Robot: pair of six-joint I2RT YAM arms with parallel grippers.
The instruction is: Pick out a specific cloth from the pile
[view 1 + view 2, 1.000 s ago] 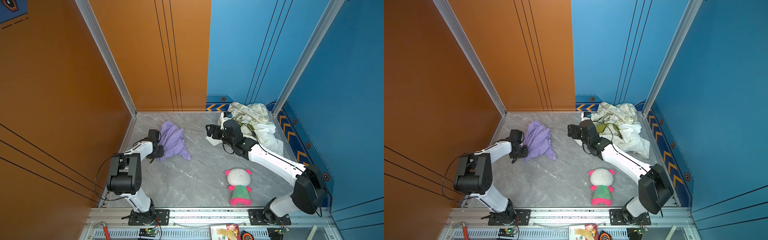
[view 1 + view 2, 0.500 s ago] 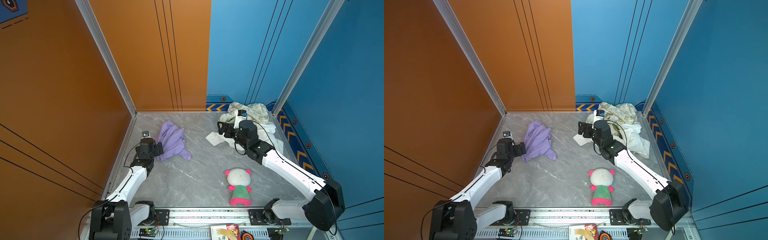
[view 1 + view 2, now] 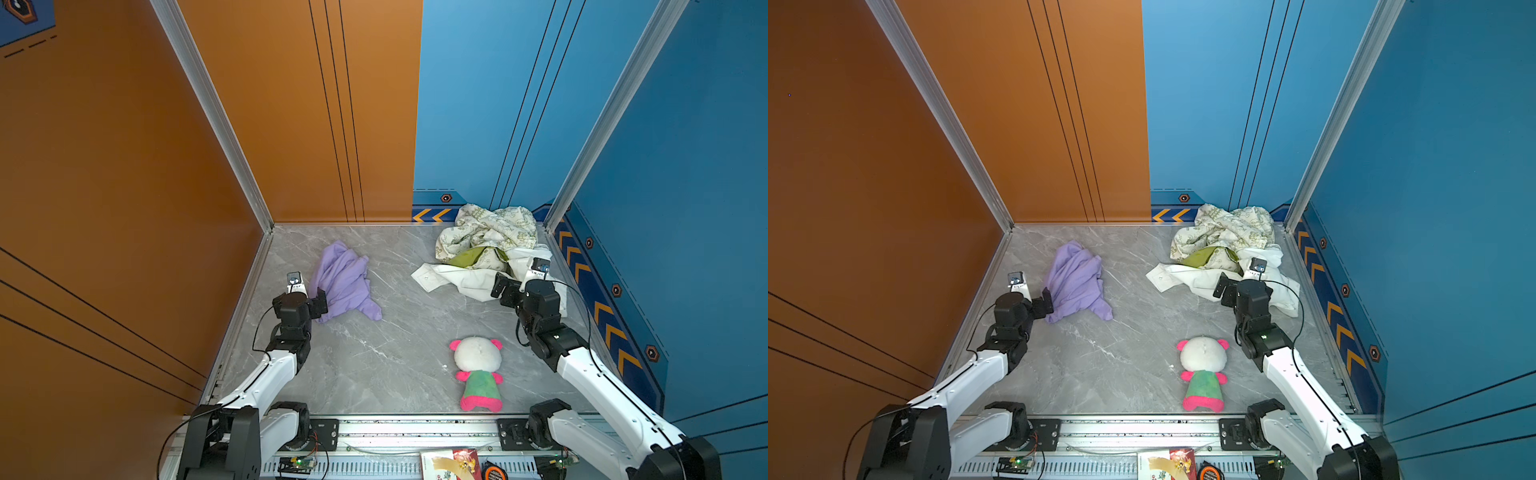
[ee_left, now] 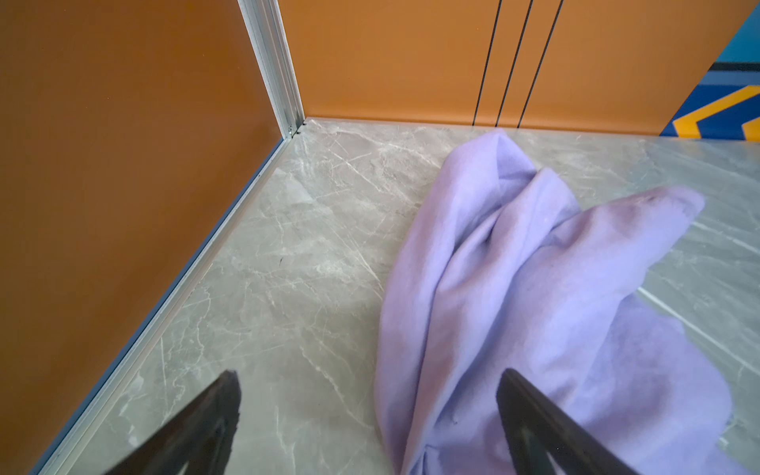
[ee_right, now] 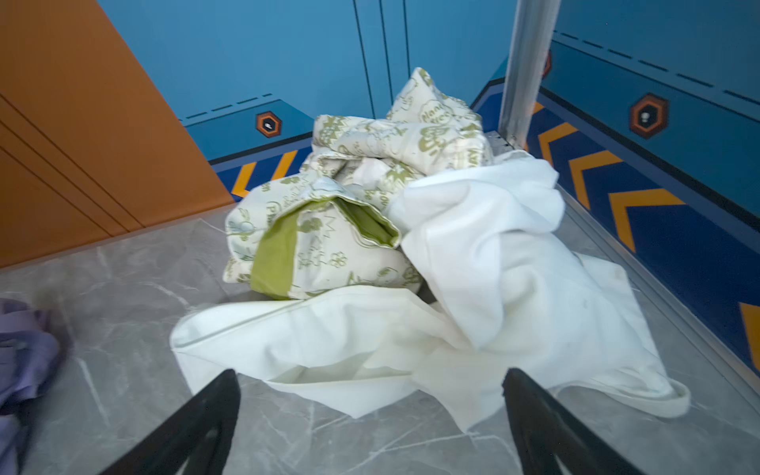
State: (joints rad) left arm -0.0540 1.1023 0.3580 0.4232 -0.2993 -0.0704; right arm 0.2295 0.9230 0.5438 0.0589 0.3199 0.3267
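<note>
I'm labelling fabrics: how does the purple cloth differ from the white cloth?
The purple cloth is lavender and fuzzy; the white cloth is smooth with a sewn edge. The purple cloth lies alone near the orange wall; the white cloth rests against the printed cloth. Both lie crumpled on the table.

Light is bright and even in both top views, falling softly from above (no hard-edged shadow anywhere). The marble floor (image 3: 374, 365) carries only a faint sheen, and both top views are sharp to the corners. In the left wrist view the cloth (image 4: 534, 288) throws a soft grey shadow onto the floor beside it, and its nearest folds look slightly soft. The right wrist view is smeared by motion blur, clearest across the pile (image 5: 432, 255).
</note>
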